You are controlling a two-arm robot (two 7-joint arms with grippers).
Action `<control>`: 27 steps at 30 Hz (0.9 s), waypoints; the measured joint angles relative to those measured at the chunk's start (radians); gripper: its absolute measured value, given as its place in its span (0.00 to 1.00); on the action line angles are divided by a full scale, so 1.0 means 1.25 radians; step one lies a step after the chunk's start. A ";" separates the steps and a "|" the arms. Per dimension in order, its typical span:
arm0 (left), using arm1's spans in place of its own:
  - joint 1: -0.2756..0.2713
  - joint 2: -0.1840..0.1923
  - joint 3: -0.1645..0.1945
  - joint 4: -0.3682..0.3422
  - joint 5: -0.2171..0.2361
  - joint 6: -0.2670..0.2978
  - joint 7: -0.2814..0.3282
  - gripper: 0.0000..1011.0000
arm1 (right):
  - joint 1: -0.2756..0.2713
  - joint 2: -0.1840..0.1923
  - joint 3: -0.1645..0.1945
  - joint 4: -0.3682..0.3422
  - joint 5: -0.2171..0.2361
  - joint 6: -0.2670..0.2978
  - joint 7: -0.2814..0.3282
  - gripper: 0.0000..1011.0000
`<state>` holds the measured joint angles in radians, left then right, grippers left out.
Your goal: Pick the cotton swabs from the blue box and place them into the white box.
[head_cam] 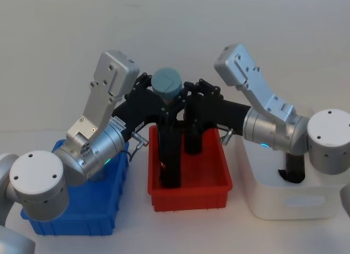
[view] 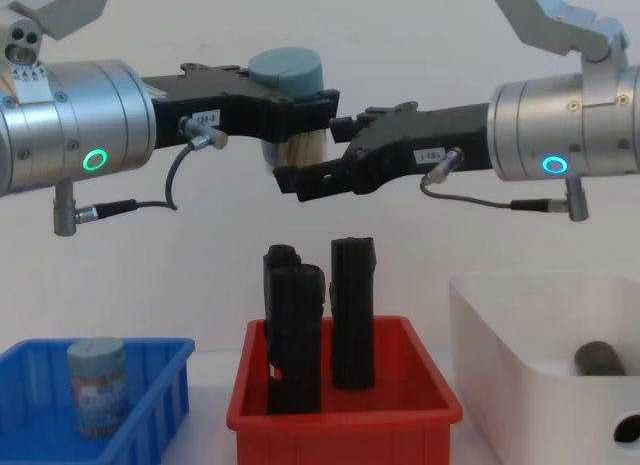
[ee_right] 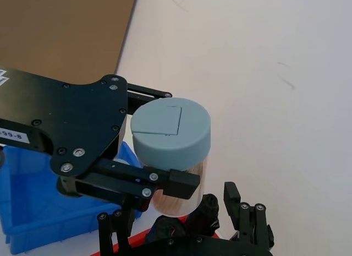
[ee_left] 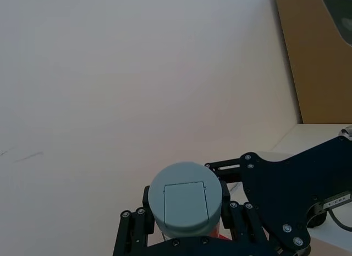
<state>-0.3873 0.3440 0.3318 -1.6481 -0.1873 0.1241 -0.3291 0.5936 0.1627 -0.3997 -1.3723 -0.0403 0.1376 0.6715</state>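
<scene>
Our left gripper (view: 290,110) clamps a swab tub (view: 288,85) above the red bin (view: 345,405); our right gripper (view: 310,180), fingers apart, should close squarely around it before the left releases.

Grey-lidded cotton swabs tub (view: 289,95) held upright, high above red bin. Second tub (view: 97,386) upright inside blue box (view: 160,396). White box (view: 520,365) at right.
</scene>
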 joint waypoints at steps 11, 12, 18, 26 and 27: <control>-0.001 -0.001 0.001 -0.004 -0.005 0.000 -0.009 0.66 | 0.008 -0.006 -0.006 0.011 0.000 -0.010 -0.006 0.99; -0.001 -0.002 0.001 -0.004 -0.005 0.000 -0.010 0.66 | 0.009 -0.006 -0.007 0.012 0.001 -0.011 -0.006 0.99; -0.003 -0.003 0.002 -0.004 -0.007 0.000 -0.013 0.66 | 0.013 -0.009 -0.011 0.014 0.005 -0.011 -0.002 0.99; -0.004 -0.004 0.002 -0.002 -0.009 0.000 -0.014 0.66 | 0.015 -0.010 -0.015 0.015 0.009 -0.010 -0.001 0.97; -0.004 -0.004 0.002 -0.002 -0.009 0.000 -0.014 0.66 | 0.015 -0.010 -0.015 0.015 0.009 -0.010 0.000 0.94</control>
<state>-0.3918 0.3386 0.3347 -1.6508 -0.1984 0.1236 -0.3461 0.6122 0.1500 -0.4190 -1.3530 -0.0290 0.1250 0.6710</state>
